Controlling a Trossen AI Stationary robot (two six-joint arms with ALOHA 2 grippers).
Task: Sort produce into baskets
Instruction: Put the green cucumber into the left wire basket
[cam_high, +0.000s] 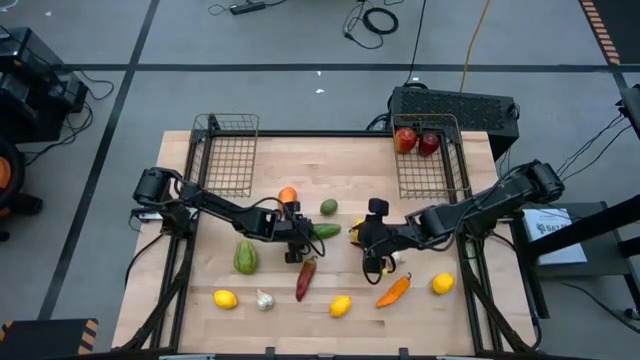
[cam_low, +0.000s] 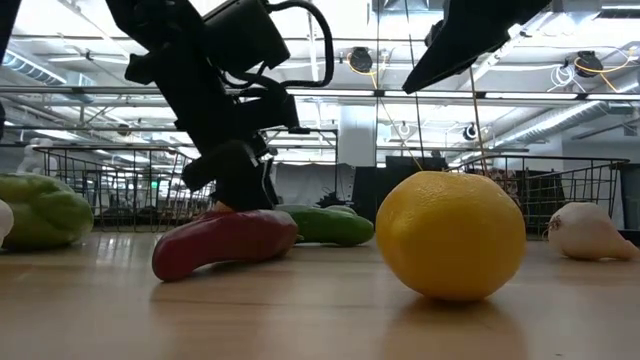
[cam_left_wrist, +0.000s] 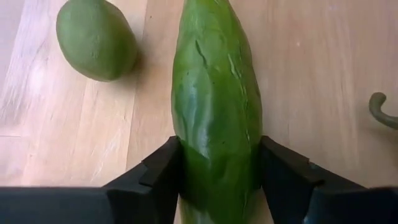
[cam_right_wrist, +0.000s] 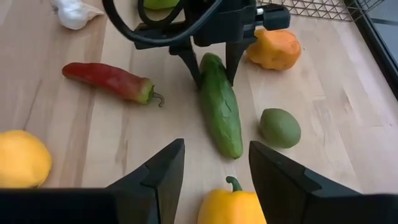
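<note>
The left tool (cam_right_wrist: 211, 56) is down on the desk (cam_high: 300, 160) with its fingers (cam_left_wrist: 158, 177) pressed against both sides of the cucumber (cam_left_wrist: 214, 118), which lies flat mid-desk beside a small green avocado (cam_left_wrist: 96, 38) and an orange pepper (cam_right_wrist: 273, 48). The right tool (cam_right_wrist: 211, 171) hangs close by with fingers parted and nothing between them, above a yellow pepper (cam_right_wrist: 231, 208). Two red apples (cam_high: 416, 141) sit in the right basket (cam_high: 430, 175).
</note>
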